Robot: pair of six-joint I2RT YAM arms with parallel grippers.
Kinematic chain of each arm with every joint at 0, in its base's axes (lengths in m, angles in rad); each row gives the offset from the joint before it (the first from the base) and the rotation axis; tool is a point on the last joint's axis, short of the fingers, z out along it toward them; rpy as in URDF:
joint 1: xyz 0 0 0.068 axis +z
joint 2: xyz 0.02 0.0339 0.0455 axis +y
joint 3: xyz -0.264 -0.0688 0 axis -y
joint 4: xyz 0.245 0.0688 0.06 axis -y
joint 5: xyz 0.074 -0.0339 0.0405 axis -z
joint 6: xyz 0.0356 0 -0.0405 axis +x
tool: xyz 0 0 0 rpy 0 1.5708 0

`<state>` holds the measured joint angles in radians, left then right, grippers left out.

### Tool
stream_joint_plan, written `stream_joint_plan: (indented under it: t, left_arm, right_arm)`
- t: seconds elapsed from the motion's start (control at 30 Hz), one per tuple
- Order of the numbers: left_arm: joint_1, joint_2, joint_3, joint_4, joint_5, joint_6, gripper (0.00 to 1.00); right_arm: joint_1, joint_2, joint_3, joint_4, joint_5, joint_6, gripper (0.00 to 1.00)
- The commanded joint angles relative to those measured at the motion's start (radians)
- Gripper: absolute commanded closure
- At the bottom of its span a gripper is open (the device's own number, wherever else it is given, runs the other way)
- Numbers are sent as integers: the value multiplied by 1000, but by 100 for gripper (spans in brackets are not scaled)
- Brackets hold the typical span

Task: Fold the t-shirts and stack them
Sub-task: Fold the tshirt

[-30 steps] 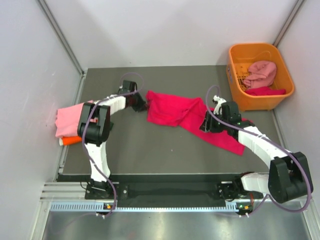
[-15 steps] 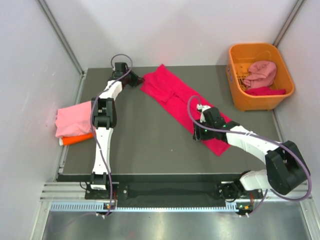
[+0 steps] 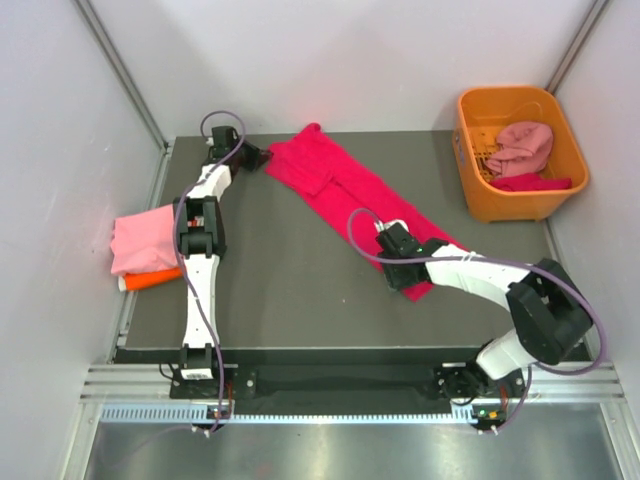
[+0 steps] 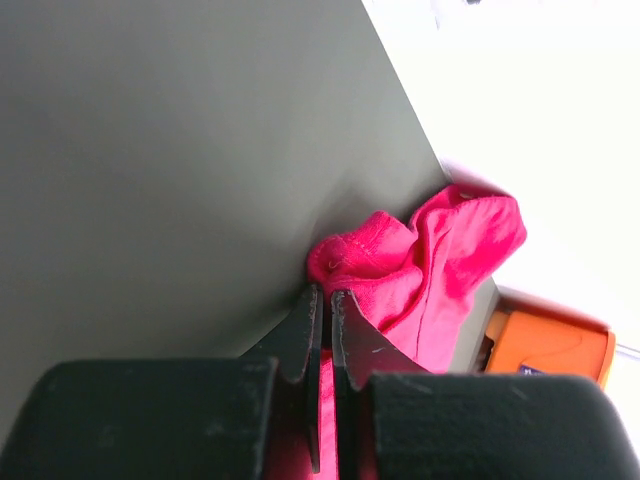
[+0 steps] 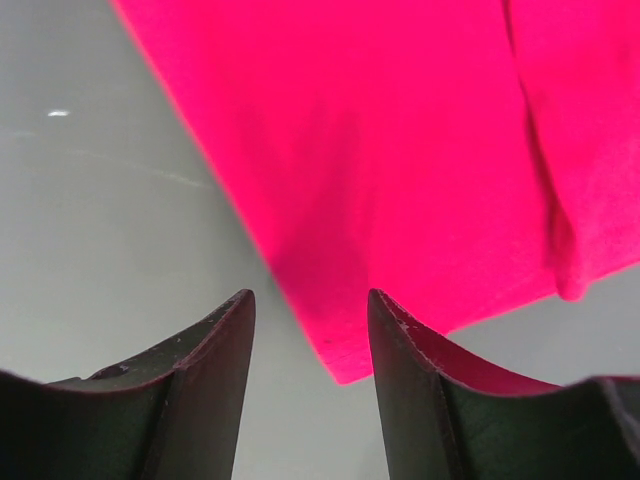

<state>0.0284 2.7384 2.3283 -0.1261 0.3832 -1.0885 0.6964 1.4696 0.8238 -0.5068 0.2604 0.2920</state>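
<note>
The crimson-pink t-shirt (image 3: pixel 345 195) lies stretched in a long diagonal band across the dark table (image 3: pixel 270 290), from the back left to the right of middle. My left gripper (image 3: pixel 262 160) is at its far end, shut on a bunched corner of the cloth (image 4: pixel 440 260); in the left wrist view the left gripper (image 4: pixel 325 292) pinches the fabric at its tips. My right gripper (image 3: pixel 398 280) stands open at the shirt's near end. In the right wrist view the shirt (image 5: pixel 400 150) has its corner between the right gripper's (image 5: pixel 310 300) spread fingers, unpinched.
A folded light pink t-shirt (image 3: pixel 140 240) rests on an orange one (image 3: pixel 140 282) at the table's left edge. The orange basket (image 3: pixel 470 150) at the back right holds a dusty pink t-shirt (image 3: pixel 525 145) and some crimson cloth (image 3: pixel 540 182). Grey walls enclose the table.
The left gripper has pulled its end of the crimson shirt to the back left corner, drawing the shirt out long. The right gripper has slid down to the shirt's near end.
</note>
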Motion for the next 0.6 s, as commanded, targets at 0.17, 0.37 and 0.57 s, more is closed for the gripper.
stream_joint_plan:
  t: [0.17, 0.37, 0.57]
  left_arm:
    - [15, -32, -1, 66, -46, -4, 100]
    - [15, -63, -63, 103, -43, -2, 100]
    - [15, -83, -84, 108, -41, 7, 100]
  right_arm:
    - [34, 104, 83, -76, 109, 22, 60]
    - [80, 120, 100, -114, 114, 45, 100]
    - [355, 144, 196, -134, -28, 146, 100]
